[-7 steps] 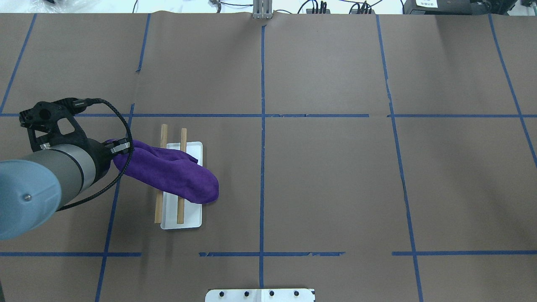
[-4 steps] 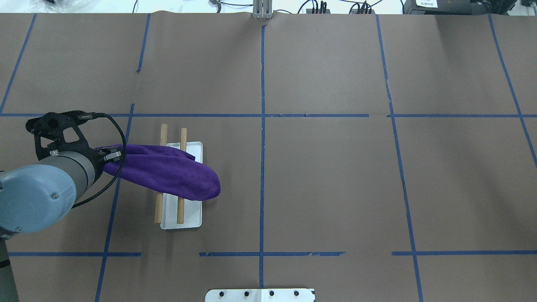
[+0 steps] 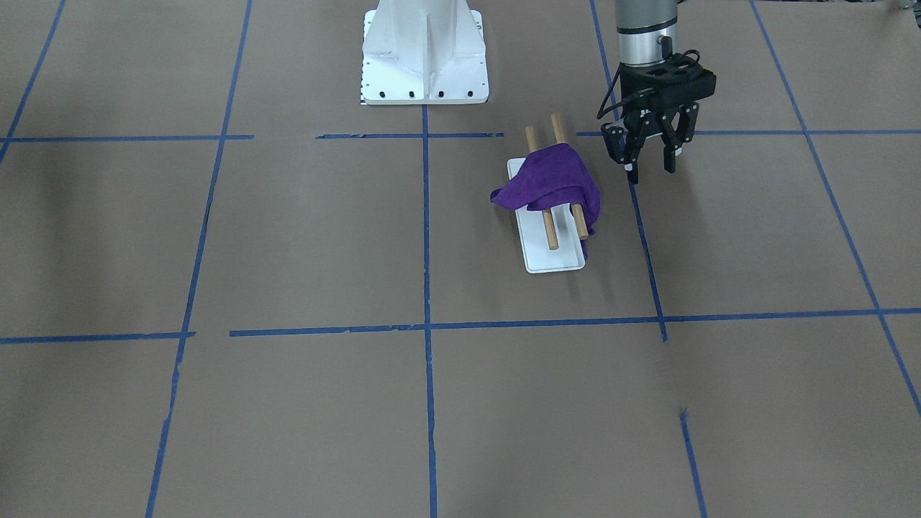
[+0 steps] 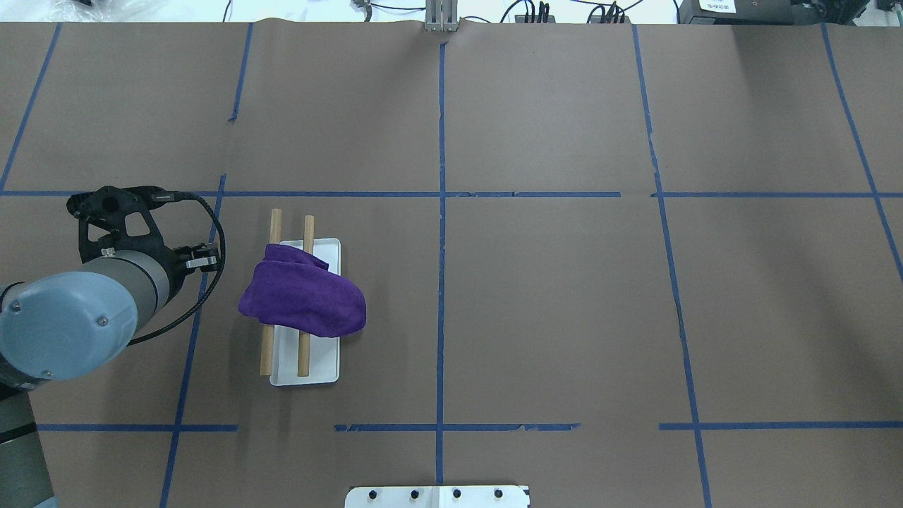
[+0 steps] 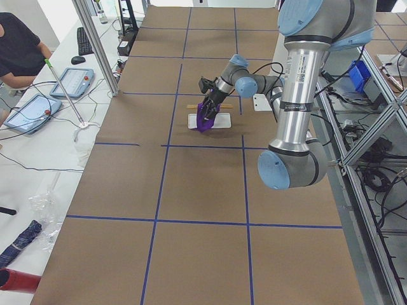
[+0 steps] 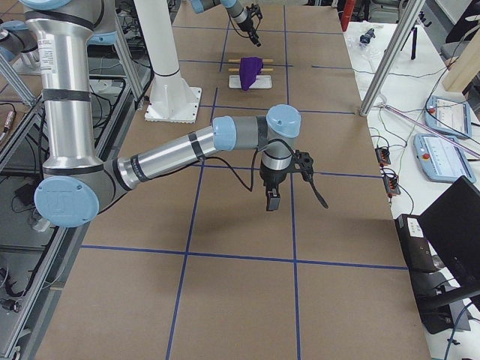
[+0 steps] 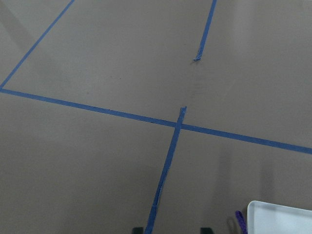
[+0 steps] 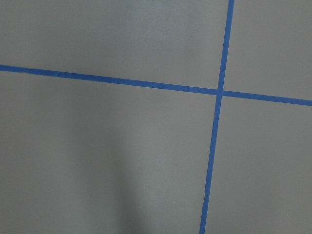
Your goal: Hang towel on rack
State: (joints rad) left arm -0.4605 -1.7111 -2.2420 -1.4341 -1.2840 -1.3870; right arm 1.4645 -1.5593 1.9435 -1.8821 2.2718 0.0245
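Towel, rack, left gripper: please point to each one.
towel (image 4: 303, 307), overhead exterior view, middle of cloth.
rack (image 4: 323, 360), overhead exterior view, bare white base.
left gripper (image 3: 650, 169), exterior front-facing view, between fingertips.

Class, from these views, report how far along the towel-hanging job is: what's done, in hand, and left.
Done: the purple towel lies draped over both rods of the rack. In hand: nothing; the left gripper is open beside the rack, clear of the towel. Left: probably only drawing the arm away.
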